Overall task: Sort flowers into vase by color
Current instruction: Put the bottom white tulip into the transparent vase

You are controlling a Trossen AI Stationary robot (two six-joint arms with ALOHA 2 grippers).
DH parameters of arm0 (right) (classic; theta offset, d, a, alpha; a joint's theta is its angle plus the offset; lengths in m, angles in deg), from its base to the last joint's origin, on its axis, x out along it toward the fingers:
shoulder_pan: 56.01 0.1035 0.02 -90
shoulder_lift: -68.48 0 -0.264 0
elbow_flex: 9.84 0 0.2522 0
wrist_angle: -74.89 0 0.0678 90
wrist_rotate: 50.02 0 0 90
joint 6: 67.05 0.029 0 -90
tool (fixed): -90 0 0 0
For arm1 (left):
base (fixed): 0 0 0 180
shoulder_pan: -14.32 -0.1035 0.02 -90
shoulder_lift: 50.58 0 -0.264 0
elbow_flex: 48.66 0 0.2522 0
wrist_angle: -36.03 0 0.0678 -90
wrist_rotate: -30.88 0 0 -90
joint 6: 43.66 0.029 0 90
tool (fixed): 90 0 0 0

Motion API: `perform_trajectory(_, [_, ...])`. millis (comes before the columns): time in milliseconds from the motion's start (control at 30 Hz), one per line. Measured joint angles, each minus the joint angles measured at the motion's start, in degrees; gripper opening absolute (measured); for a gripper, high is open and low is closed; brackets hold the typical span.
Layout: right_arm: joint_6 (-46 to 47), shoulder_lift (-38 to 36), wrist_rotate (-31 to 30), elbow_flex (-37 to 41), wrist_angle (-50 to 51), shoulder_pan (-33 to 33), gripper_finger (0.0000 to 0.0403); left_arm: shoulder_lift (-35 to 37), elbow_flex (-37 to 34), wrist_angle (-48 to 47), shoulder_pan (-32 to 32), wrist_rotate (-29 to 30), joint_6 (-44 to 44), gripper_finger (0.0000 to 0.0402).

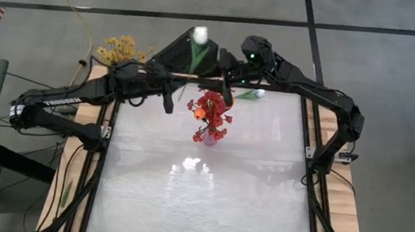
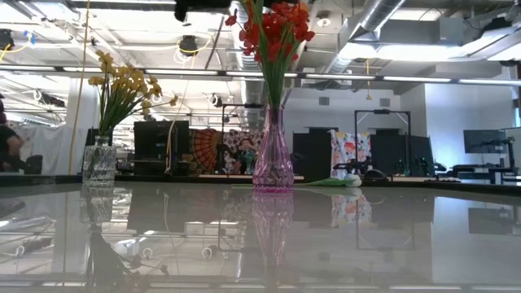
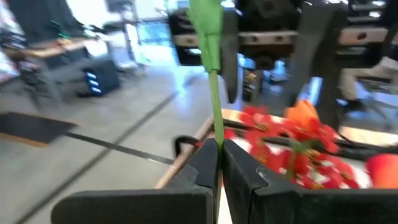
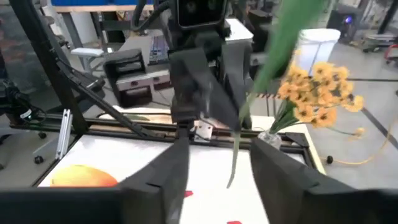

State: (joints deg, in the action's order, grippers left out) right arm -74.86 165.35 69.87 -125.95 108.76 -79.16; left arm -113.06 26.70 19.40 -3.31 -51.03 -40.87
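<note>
the pink vase (image 2: 272, 159) stands toward the back of the table (image 1: 206, 201), and everything plays out just behind it. the left gripper (image 3: 218, 163) has its dark fingers pressed together on a thin green stem (image 3: 214, 109), pinching it firmly; that stem belongs to the white flower (image 1: 199, 34), whose pale bud sits behind the pink vase, past the table's back edge in the high view. the right gripper (image 4: 214, 158) hangs just behind and to the right of the pink vase, fingers spread apart with nothing between them and the stem free beyond them, so this looks like a hand-over, the left arm taking charge of the flower. the red flowers (image 2: 275, 28) fill the pink vase already, a small orange bloom (image 1: 201, 113) among them, and the yellow flowers (image 2: 124, 85) fan out of a clear glass vase (image 2: 99, 161) well to the left of the pink one. another white flower (image 2: 340, 181) lies flat on the table behind and right of the pink vase. the next move likely calls for carrying the long, floppy plastic stem to a container, and no vase for the white flowers shows here. the pink vase is ribbed, narrow-necked, glossy glass, and the tabletop is mirror-slick.
</note>
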Motion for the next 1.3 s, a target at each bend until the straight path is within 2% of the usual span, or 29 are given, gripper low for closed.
perform_trajectory(133, [-0.68, -1.32, 0.00, 0.00, 3.14, -1.97, 0.0250, 3.96, 0.00, -0.94, 0.00, 6.82, 2.47, 0.0000])
perform_trajectory(233, [-1.89, -2.23, 0.00, 0.00, 6.02, -3.65, 0.0270, 7.30, 0.05, -1.54, 0.00, 10.32, 3.71, 0.0000])
perform_trajectory(433, [-3.20, -2.94, 0.25, 0.00, 10.91, -5.75, 0.0276, 14.06, 0.04, -5.89, 0.02, 15.50, 4.06, 0.0000])
perform_trajectory(633, [-4.44, -2.92, 0.49, 0.00, 15.49, -7.42, 0.0276, 19.99, 0.09, -13.05, 0.18, 30.24, -2.59, 0.0000])
perform_trajectory(800, [-5.89, -2.90, 0.64, 0.00, 15.72, -7.16, 0.0276, 21.41, -0.34, -21.86, 1.22, 36.95, -3.43, 0.0000])
perform_trajectory(900, [-6.26, -2.90, 0.92, 0.00, 15.73, -6.96, 0.0276, 23.12, -5.19, -19.19, 2.04, 37.46, -2.82, 0.0000])
perform_trajectory(1000, [-6.32, -2.88, 1.55, 0.00, 15.74, -6.93, 0.0276, 25.95, -13.25, -9.65, 2.63, 36.85, -0.80, 0.0000])
perform_trajectory(1200, [-7.14, -2.88, 1.66, 0.00, 16.14, -6.90, 0.0276, 31.54, -28.09, 8.52, 2.62, 32.29, 9.42, 0.0000])
perform_trajectory(1300, [-7.28, -2.88, 1.66, 0.00, 16.15, -6.92, 0.0276, 33.23, -31.76, 10.95, 2.46, 30.00, 15.23, 0.0000])
